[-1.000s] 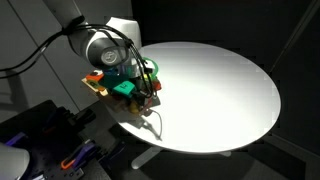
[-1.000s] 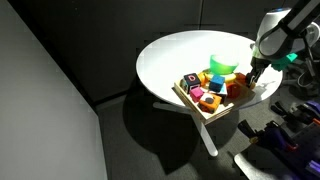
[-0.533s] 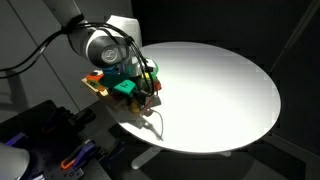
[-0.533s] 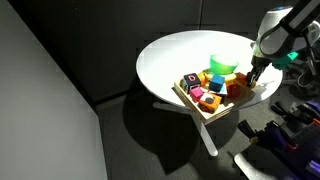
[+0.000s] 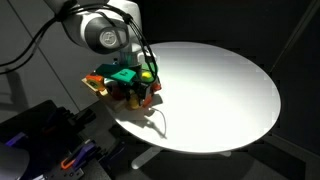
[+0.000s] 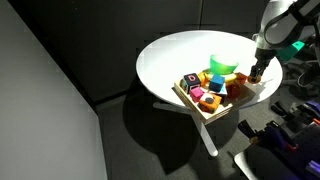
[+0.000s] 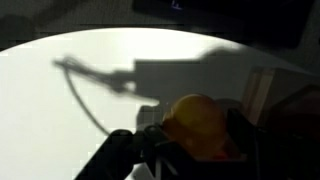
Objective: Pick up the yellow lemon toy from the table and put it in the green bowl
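Observation:
In the wrist view my gripper (image 7: 196,142) is shut on the yellow lemon toy (image 7: 194,120), which sits between the two dark fingers (image 7: 124,152) above the white table (image 7: 60,110). In an exterior view the gripper (image 6: 257,73) hangs just above the table's edge (image 6: 160,55), beside the green bowl (image 6: 222,65). The bowl stands on the toys at the back of a wooden tray. In an exterior view the gripper (image 5: 138,88) is low over the table's near-left edge, and the arm hides most of the bowl there.
A wooden tray (image 6: 190,102) full of coloured toy blocks lies at the table's edge under the bowl; it also shows in an exterior view (image 5: 95,86). The arm's cable casts a shadow on the table (image 5: 155,125). Dark clutter sits on the floor below (image 5: 60,150).
The arm and gripper have risen a little from the table with the lemon toy held. The tray and bowl have not moved.

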Controlling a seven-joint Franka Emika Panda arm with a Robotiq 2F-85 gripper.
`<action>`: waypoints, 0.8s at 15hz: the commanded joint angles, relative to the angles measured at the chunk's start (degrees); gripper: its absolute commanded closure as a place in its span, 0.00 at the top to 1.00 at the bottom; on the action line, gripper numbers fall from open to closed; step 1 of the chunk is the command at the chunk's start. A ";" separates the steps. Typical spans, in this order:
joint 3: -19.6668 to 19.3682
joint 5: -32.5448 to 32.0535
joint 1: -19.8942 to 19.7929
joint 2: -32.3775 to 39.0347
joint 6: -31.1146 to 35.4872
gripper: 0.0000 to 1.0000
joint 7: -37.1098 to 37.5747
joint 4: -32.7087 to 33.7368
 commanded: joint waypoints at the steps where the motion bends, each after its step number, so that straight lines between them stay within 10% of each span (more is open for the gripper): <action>1: -0.44 -1.59 0.93 -4.67 -3.45 0.41 0.53 -0.54; 12: 0.59 -0.73 2.95 -11.82 -7.78 0.41 1.44 0.61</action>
